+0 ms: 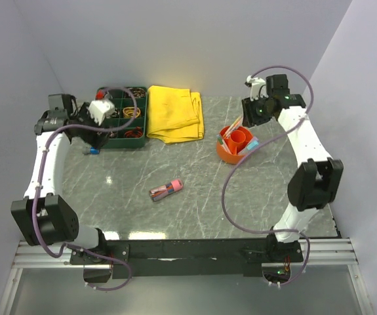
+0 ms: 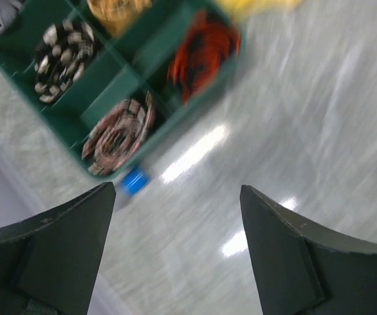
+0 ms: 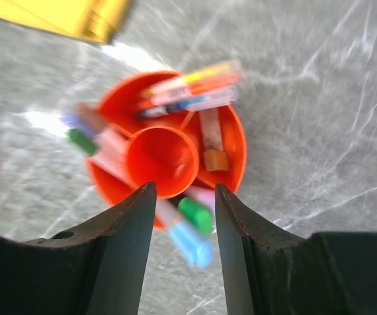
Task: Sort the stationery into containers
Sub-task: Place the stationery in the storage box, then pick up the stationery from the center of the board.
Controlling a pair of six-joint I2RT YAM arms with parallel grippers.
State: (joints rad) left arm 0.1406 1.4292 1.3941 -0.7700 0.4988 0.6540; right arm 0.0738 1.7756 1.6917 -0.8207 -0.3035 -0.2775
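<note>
Right claw (image 3: 185,186) parted above orange pot (image 3: 235,134); pens (image 3: 195,82) inside.

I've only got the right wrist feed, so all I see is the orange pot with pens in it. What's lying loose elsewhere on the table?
Observer: What looks like a small bundle of pink pens lies alone in the middle of the table.
Operator: Where's the left arm?
Observer: The left gripper is open and empty, beside the green tray.
Operator: Anything near it?
Observer: A blue-capped item lies on the table just outside the tray's corner.
</note>
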